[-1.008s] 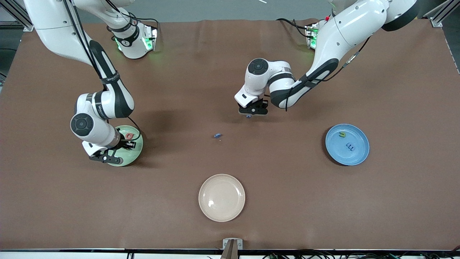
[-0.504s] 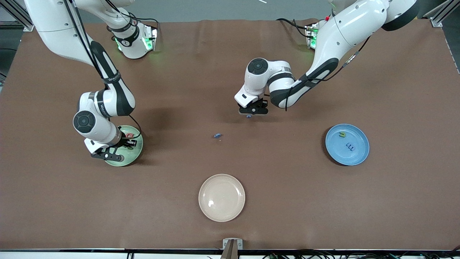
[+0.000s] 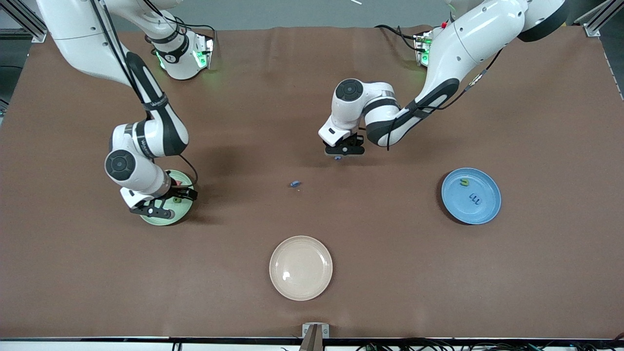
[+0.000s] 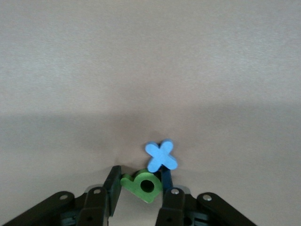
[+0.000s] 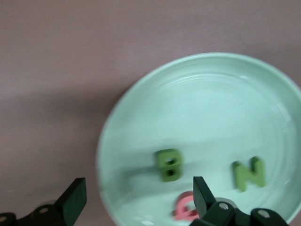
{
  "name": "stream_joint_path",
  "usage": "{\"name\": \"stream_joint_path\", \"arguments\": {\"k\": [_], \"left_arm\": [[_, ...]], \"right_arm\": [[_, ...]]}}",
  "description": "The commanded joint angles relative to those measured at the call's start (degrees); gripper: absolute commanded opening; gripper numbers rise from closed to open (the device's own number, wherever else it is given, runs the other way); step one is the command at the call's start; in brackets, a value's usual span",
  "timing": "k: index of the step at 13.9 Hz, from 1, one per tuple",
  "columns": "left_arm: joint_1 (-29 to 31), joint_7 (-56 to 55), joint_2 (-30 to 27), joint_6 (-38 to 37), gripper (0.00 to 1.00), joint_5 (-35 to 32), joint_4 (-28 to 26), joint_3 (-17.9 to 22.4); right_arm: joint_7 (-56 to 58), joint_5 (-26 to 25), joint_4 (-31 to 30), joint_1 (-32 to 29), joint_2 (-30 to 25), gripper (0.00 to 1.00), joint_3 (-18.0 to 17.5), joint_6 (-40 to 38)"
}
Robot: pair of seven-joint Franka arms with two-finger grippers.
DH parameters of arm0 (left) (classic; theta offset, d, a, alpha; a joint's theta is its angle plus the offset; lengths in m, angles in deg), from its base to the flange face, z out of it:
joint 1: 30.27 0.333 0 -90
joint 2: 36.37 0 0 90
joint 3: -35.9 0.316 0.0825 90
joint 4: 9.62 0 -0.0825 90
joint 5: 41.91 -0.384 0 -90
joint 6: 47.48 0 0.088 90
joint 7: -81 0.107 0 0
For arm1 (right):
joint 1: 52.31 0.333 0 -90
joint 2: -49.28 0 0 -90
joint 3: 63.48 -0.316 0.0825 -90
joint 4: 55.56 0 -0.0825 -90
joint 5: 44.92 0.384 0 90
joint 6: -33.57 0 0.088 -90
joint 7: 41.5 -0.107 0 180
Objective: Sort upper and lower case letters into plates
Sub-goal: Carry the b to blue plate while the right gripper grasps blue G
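Left wrist view, low centre: left pincer (image 4: 136, 197) clamped on green letter (image 4: 142, 186), blue x (image 4: 161, 156) touching, could drag along. Right pincer (image 5: 136, 200) spread wide over green plate (image 5: 141, 108).

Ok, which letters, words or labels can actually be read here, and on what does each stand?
"B": green block in the pale green plate.
"N": second green block, same plate.
"x": blue piece on the table, beside the left hand.
"m": dark blue piece in the sky blue plate.
Unreadable: half-hidden pink letter; green letter gripped by the left hand; arm print.
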Motion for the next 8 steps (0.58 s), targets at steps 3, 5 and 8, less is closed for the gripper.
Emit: {"name": "stream_joint_path", "arguments": {"k": [3,5,8], "left_arm": [[9.88,0.07,-2.01,-6.42,0.12,0.04,-0.66,-9.21],[15.68,4.27,-1.92,-9.93,0.12,0.47,-0.75,-13.87],[22.37,10.51,-1.83,-14.07,0.1,1.53,-0.92,-18.28]], "right_arm": [[-21.01,0.92,3.11,10.12,-0.53,1.0,-0.78,-1.17],[-25.69,0.92,4.17,12.6,1.22,1.0,-0.78,-0.47],[-32.88,1.01,7.41,15.93,3.68,1.0,-0.78,-0.73]]}}
